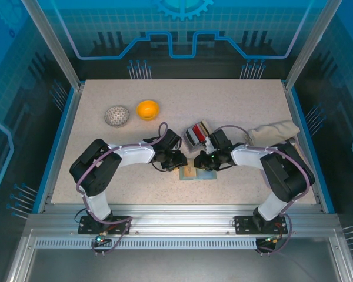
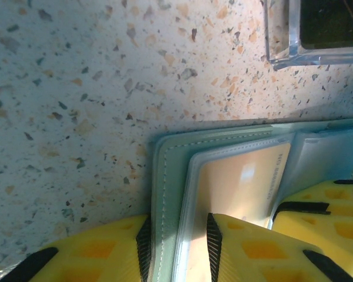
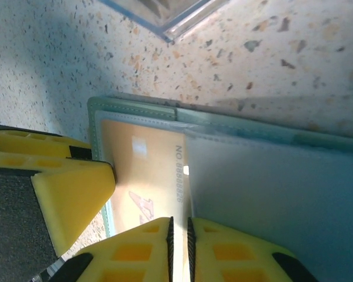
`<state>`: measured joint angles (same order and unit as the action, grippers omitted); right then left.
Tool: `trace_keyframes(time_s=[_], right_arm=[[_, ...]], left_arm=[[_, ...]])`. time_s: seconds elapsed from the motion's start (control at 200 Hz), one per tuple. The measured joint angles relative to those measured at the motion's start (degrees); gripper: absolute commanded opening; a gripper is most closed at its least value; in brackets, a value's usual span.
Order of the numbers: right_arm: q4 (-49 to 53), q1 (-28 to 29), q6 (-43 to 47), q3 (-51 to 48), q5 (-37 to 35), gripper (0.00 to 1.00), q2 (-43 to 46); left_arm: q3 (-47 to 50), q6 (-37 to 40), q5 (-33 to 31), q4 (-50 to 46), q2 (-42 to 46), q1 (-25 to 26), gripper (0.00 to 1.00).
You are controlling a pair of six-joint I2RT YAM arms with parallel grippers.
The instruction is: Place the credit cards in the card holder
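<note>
While both arms bend inward over the middle of the speckled tabletop, their claws meet above the flat grey-green folding card holder, which lies open near the front edge. The left claw comes at it from the left and the right claw from the right.

Seen from the left wrist, the left claw is part open over the card holder at its edge. The stitched cover and the rim of the inner sleeve sit between the two black-faced yellow fingers. A tan plastic card lies inside the sleeve, with a row of printed digits along one side. Beyond it, the corner of a clear plastic case rests on the tabletop.

Seen from the right wrist, the right claw is pressed almost together on the thin edge of the blue-grey pocket of the card holder. Only a sliver shows between the pads of its yellow fingers. The tan card lies beside that pocket, against the green cover.

From above, the clear case stands just behind the card holder with credit cards on edge inside it, showing red, black and white. Further back on the left lie a white dotted ball and an orange round object, and a beige cloth lies off to the right
</note>
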<state>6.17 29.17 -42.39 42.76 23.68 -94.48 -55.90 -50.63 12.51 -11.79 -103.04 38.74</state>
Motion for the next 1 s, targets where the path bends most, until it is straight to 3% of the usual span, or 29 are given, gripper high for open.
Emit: trace_keyframes(time_s=[0.395, 0.66, 0.78, 0.995], right_arm=[[3.10, 0.72, 0.92, 2.16, 0.09, 0.20, 1.81], [17.33, -1.46, 9.33, 11.89, -13.38, 0.34, 11.52], [20.98, -3.74, 13.27, 16.52, -17.97, 0.49, 12.28], [26.97, -4.35, 18.78, 22.75, -24.57, 0.51, 9.79]], left_arm=[[0.02, 0.00, -0.02, -0.04, 0.07, 0.00, 0.35], [0.11, 0.17, -1.16, -0.59, 1.51, 0.17, 0.39], [0.11, 0.24, -1.79, -1.25, 3.54, -0.09, 0.40], [0.02, 0.61, -1.70, -1.22, 5.07, -2.56, 0.44]])
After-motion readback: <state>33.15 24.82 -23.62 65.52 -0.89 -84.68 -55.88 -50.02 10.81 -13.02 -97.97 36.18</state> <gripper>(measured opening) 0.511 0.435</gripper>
